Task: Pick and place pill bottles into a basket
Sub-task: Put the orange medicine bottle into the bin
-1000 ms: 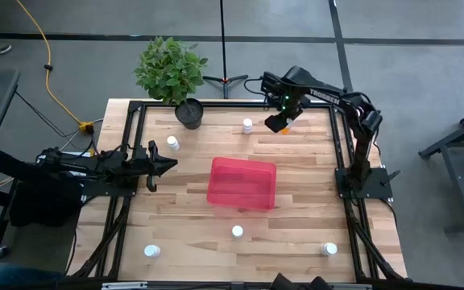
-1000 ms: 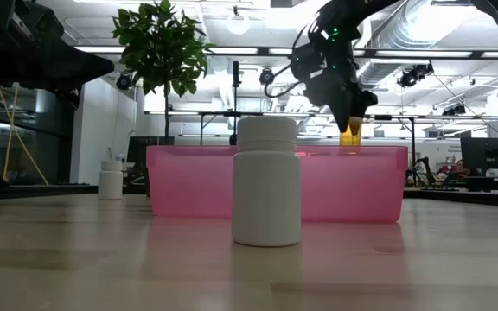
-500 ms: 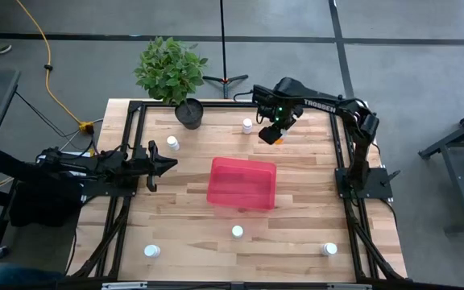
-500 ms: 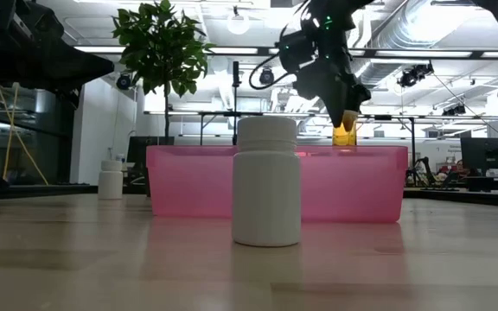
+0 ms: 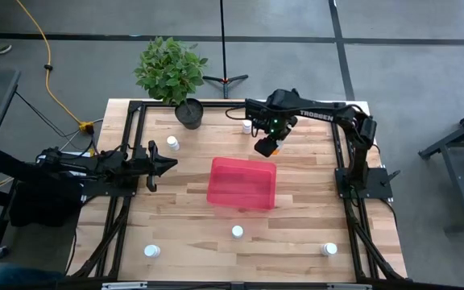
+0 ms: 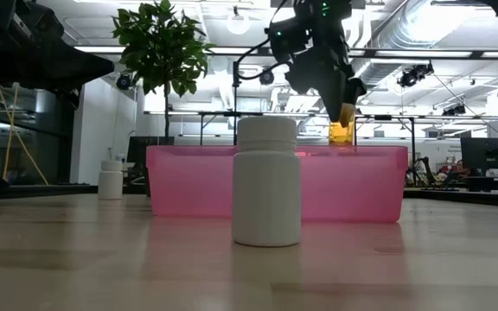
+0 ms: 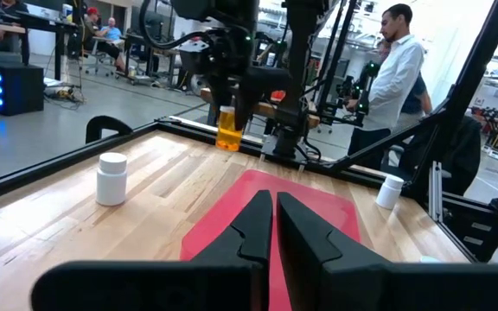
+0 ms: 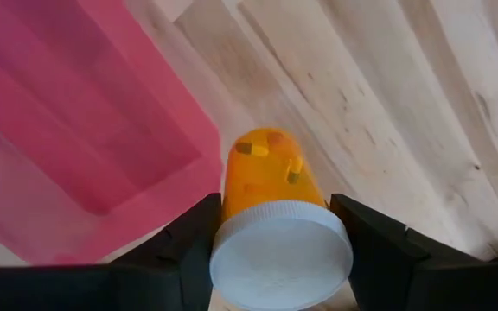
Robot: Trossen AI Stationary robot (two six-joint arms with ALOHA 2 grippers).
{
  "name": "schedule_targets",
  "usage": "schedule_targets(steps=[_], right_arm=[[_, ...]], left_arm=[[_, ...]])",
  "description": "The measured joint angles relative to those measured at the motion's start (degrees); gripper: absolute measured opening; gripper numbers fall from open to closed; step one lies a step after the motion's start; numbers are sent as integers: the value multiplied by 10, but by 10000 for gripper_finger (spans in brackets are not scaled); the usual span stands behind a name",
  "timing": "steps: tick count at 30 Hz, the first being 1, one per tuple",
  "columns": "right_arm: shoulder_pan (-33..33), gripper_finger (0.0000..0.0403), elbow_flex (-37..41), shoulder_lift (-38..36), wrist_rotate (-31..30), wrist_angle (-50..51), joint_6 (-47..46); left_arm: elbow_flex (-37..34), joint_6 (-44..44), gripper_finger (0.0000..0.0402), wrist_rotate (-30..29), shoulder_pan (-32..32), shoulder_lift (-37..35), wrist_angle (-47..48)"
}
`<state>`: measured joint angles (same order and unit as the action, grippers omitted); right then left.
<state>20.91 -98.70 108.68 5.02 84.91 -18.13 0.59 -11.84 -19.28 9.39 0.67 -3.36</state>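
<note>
My right gripper (image 5: 266, 147) hangs above the table just beyond the far right corner of the red-pink basket (image 5: 242, 184), shut on an orange pill bottle (image 8: 273, 177) with a white cap. The same orange bottle (image 6: 341, 132) shows above the basket's rim (image 6: 353, 149). Several white pill bottles stand upright on the table: one (image 5: 171, 142) at the far left, one (image 5: 237, 231) near the basket's front, and one at each near corner (image 5: 151, 251), (image 5: 329, 249). My left gripper (image 5: 172, 163) waits shut and level at the table's left side. My right gripper pinches the orange bottle's white cap (image 8: 281, 255) between its two fingers (image 8: 188, 246), one on each side of the cap. The fingers come from above, pointing down. The bottle hangs upright, its orange body below the cap, lifted clear of the table.
A potted plant (image 5: 171, 68) in a dark pot (image 5: 189, 113) stands at the far left corner. Another white bottle (image 5: 247, 126) stands just beyond the right arm. Black frame rails (image 5: 137, 121) border the table. A person (image 7: 396, 73) stands in the room beyond it.
My right gripper has swung toward the table's near and left edges, toward the basket's far right corner, keeping the orange bottle upright and clear of the table.
</note>
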Motion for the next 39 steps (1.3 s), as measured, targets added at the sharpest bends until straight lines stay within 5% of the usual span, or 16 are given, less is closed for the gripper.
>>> schedule_targets(steps=[39], right_arm=[[-95, 200, 0, 1, 53, -73, -74]], left_arm=[[0, 0, 58, 4, 0, 0, 0]])
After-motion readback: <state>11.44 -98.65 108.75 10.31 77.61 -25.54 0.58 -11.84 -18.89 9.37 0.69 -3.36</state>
